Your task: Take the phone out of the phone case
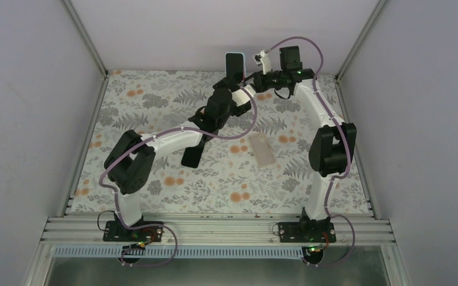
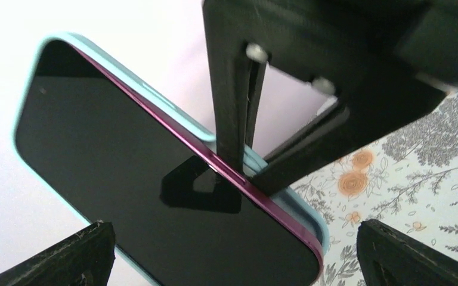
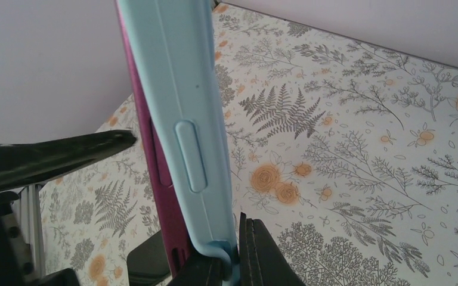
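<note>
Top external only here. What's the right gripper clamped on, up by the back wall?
Observer: The right gripper is shut on the side lip of the light blue rubbery phone case.
Operator: Left jaws?
Observer: The left gripper is wide open, one finger either side of the case; contact unclear.
Operator: Phone out?
Observer: No. The black-screened phone with a magenta frame sits in the case, frame exposed along the pinched edge.
</note>
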Robot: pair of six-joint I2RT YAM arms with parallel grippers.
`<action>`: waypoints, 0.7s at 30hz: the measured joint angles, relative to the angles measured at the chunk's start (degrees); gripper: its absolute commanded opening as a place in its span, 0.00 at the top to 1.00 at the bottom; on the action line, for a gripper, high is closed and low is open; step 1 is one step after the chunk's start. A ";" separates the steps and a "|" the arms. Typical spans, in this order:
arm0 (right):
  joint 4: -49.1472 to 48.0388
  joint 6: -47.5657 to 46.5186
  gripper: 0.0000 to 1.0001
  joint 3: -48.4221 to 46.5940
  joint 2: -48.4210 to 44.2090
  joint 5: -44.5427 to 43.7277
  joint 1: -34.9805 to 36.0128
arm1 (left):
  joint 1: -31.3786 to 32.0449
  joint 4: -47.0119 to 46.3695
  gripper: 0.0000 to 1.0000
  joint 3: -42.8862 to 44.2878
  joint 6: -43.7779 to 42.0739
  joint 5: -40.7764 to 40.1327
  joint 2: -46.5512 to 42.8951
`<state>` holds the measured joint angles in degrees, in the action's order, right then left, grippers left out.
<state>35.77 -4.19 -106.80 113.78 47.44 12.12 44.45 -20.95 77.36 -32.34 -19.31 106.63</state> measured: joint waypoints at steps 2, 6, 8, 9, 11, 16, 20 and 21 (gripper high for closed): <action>-0.17 0.00 0.97 0.57 -0.52 -0.02 0.20 | -0.07 0.00 0.00 0.02 0.00 -0.68 0.76; -0.22 0.00 0.97 1.25 -1.62 -0.15 0.20 | -0.55 0.04 0.01 0.04 0.02 -2.14 2.19; -0.20 -0.02 0.97 1.73 -2.32 -0.17 0.20 | -0.94 -0.11 0.01 0.04 0.00 -2.95 2.29; -0.17 -0.02 0.97 1.77 -2.49 -0.17 0.20 | -1.11 -0.70 0.01 0.04 -0.02 -3.19 2.27; -0.33 -0.02 0.97 1.77 -2.71 -0.13 0.20 | -1.22 -1.81 0.01 -0.31 -0.22 -3.63 1.95; -0.61 -0.09 0.97 1.77 -2.82 -0.15 0.46 | -1.22 -3.78 0.01 -3.32 -0.61 -3.32 -0.22; -0.57 -0.15 0.97 1.77 -2.82 -0.31 0.63 | -0.92 -3.69 0.00 -4.83 -1.07 -1.09 -2.95; -0.59 -0.15 0.97 1.77 -2.82 -0.39 0.63 | -0.79 -3.74 0.00 -4.94 -1.09 -0.63 -3.41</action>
<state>35.18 -4.34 -105.03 110.96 47.05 12.75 43.66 -24.69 72.42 -33.43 -19.94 103.22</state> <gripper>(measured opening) 0.060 0.992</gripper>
